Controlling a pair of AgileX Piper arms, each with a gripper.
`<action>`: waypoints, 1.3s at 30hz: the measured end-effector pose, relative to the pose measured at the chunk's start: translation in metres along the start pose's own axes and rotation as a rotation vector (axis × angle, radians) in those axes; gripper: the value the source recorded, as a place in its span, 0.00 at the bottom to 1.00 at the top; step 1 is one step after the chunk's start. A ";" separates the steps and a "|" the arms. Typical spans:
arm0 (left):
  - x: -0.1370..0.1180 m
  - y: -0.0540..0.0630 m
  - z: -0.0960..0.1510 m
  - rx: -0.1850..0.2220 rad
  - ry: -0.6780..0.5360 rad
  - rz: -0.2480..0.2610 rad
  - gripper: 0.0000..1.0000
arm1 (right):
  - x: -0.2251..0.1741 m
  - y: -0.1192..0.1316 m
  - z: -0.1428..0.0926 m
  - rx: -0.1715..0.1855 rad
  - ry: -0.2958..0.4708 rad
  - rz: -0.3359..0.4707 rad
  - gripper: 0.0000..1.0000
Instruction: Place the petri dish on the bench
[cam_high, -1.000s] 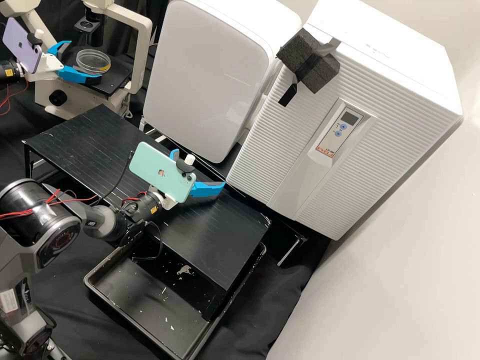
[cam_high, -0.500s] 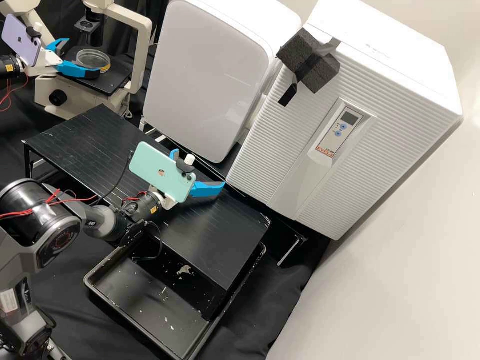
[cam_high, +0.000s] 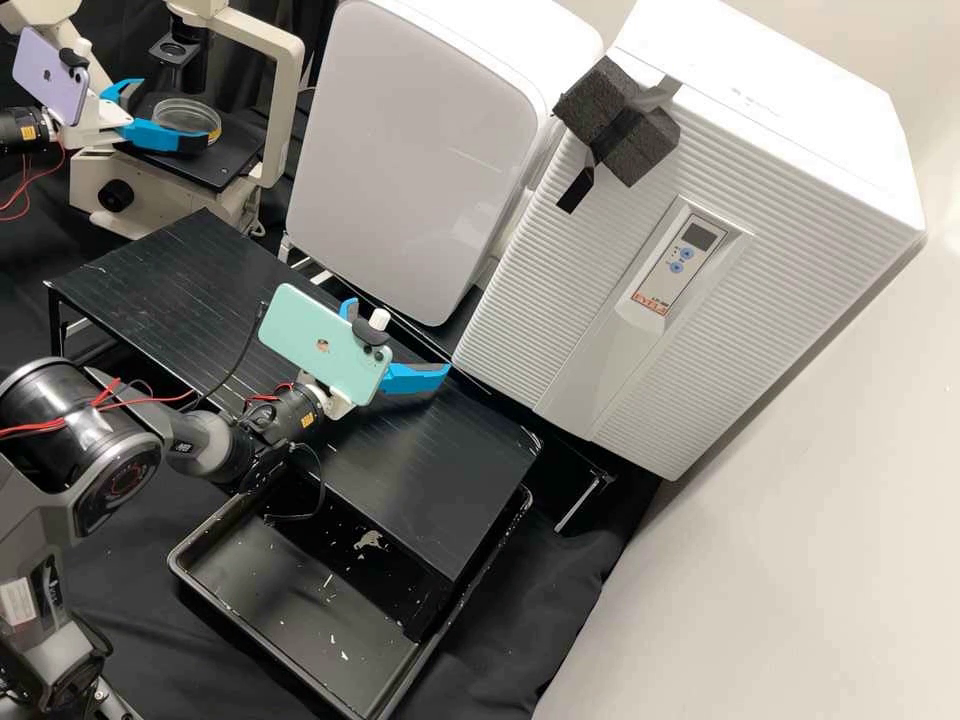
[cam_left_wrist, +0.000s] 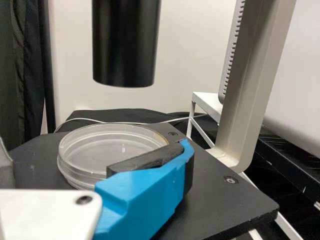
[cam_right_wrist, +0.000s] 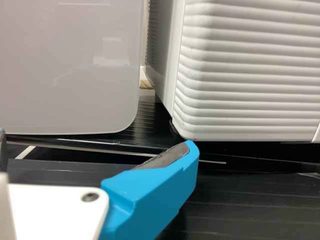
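The job is sitting near its start, judging by how things are lying: the petri dish (cam_high: 187, 113) is resting on the dark stage (cam_high: 225, 167) of the microscope (cam_high: 288, 105) in the upper left of the high view, so the whole transfer to the black counter (cam_high: 430, 480) is remaining. The left end effector (cam_high: 173, 112) is reaching over the stage with its fingers set wide, one of them with its dark pad (cam_left_wrist: 145, 160) lying just beside the dish's near wall; whether the pad is touching is hard to tell from this angle. It is not gripping the dish, so closing on it, lifting it off the stage, carrying it across and setting it flat on the counter are all waiting to be done. The right end effector (cam_high: 400, 338) is hanging near the middle of the high view, over the counter, its fingers also wide and nothing between them. The dish itself is looking round, shallow and clear, standing level, with doubled rims like a lid over a base. A yellow-orange band is showing along its edge in the high view, while its broad top is letting a pale, greyish interior show through.
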 end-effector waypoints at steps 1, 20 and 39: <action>0.000 0.000 0.000 0.000 0.001 -0.002 1.00 | 0.000 0.000 0.000 0.000 0.000 0.000 1.00; 0.002 -0.002 0.009 0.058 -0.005 -0.014 1.00 | 0.000 0.000 0.000 0.000 0.000 0.000 1.00; 0.002 -0.002 0.013 0.077 -0.008 -0.010 0.00 | 0.000 0.000 0.000 0.000 0.000 0.000 1.00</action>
